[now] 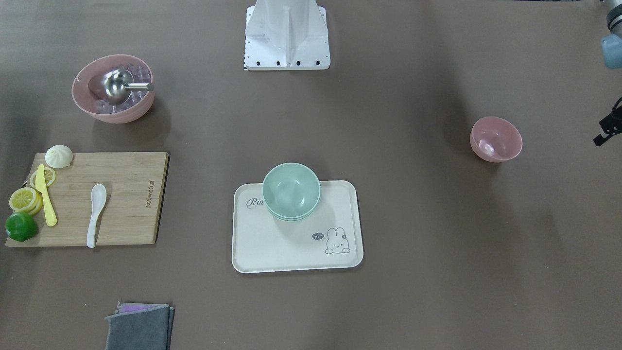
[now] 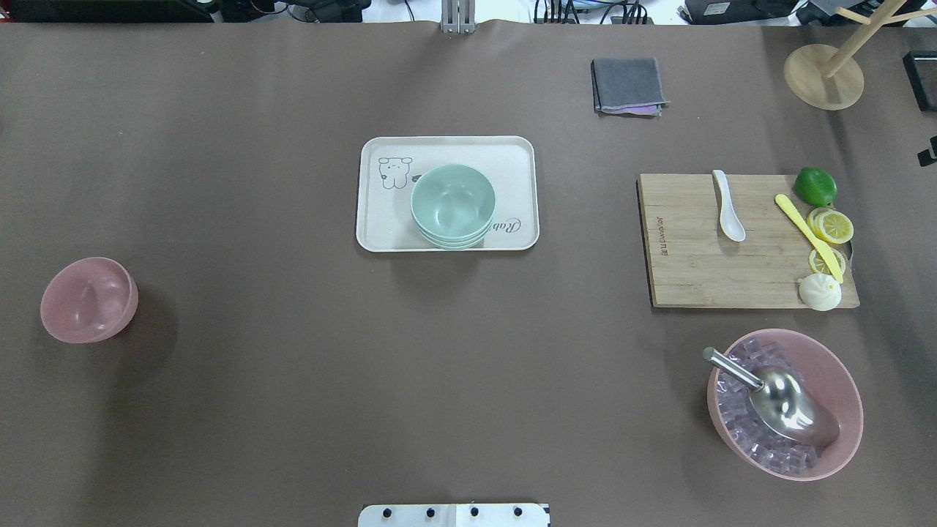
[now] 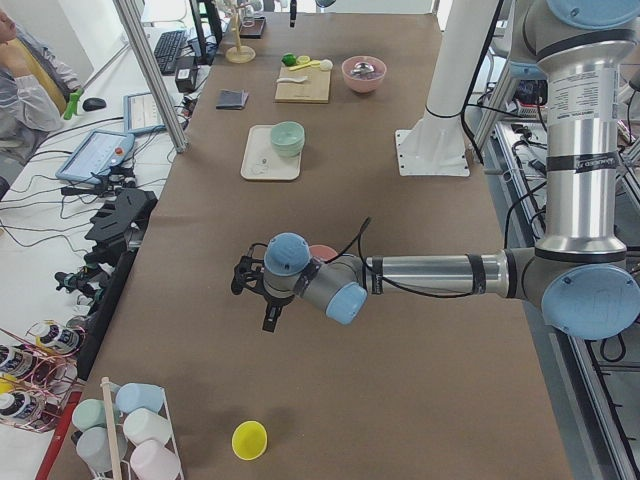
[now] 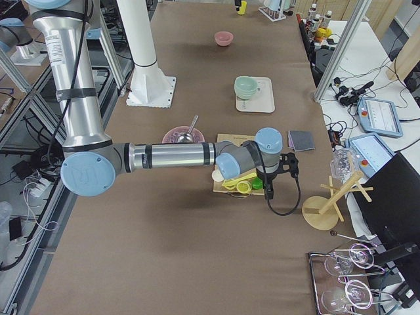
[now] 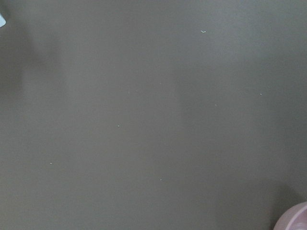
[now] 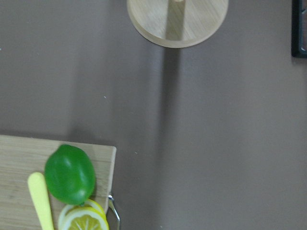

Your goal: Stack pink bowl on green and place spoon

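Overhead, I see the pink bowl (image 2: 89, 299) alone at the left edge, the green bowl (image 2: 452, 205) on the tray (image 2: 446, 150) at centre, and the spoon (image 2: 728, 205) on the cutting board (image 2: 688, 271), right side. For the left gripper (image 3: 252, 295) and right gripper (image 4: 281, 177) I cannot tell if the fingers are open or closed.

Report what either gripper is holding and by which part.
Nothing seems held: the pink bowl sits alone on the table, the spoon lies untouched on the cutting board.

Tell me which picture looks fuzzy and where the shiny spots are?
Right wrist view: the lime looks soft, slightly out of focus. Overhead view: the metal scoop glints brightly. Left wrist view: dim, almost nothing but bare table.
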You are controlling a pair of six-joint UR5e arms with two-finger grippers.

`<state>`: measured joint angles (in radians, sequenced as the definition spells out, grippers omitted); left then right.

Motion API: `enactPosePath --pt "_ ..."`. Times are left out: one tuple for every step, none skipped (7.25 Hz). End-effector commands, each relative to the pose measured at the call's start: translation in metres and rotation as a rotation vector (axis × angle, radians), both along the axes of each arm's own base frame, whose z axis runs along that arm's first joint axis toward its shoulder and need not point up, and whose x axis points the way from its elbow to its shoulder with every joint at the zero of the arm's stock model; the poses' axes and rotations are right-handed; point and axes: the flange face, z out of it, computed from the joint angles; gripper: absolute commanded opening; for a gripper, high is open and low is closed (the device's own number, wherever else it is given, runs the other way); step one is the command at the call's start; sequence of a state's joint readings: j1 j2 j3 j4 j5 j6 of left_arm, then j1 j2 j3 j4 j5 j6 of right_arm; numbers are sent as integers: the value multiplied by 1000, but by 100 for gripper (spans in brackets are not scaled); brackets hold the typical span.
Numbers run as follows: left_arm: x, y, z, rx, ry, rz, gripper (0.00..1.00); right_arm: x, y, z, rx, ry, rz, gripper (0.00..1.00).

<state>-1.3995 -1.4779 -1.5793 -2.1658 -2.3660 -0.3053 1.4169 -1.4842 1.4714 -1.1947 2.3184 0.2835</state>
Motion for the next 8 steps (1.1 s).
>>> enactPosePath --pt "2 -9 -29 42 -50 -19 98 27 32 37 -11 18 -13 100" --pt "2 -7 -22 32 -52 -17 98 27 31 39 -17 20 -12 100" --pt "0 -1 -17 17 -51 -24 98 27 34 40 -18 15 -6 100" --pt "-2 -1 -19 15 -64 -52 98 27 34 42 -24 18 -3 100" --pt "2 -8 -24 -8 -80 -117 98 27 34 43 -28 17 0 100" --pt "12 -8 -32 -17 -52 -131 98 27 33 39 -26 14 8 100" --pt "13 -3 -28 -12 -42 -118 98 21 29 33 -17 12 -1 100" --pt "14 -3 -21 -38 -44 -113 98 19 27 28 -6 7 -6 100"
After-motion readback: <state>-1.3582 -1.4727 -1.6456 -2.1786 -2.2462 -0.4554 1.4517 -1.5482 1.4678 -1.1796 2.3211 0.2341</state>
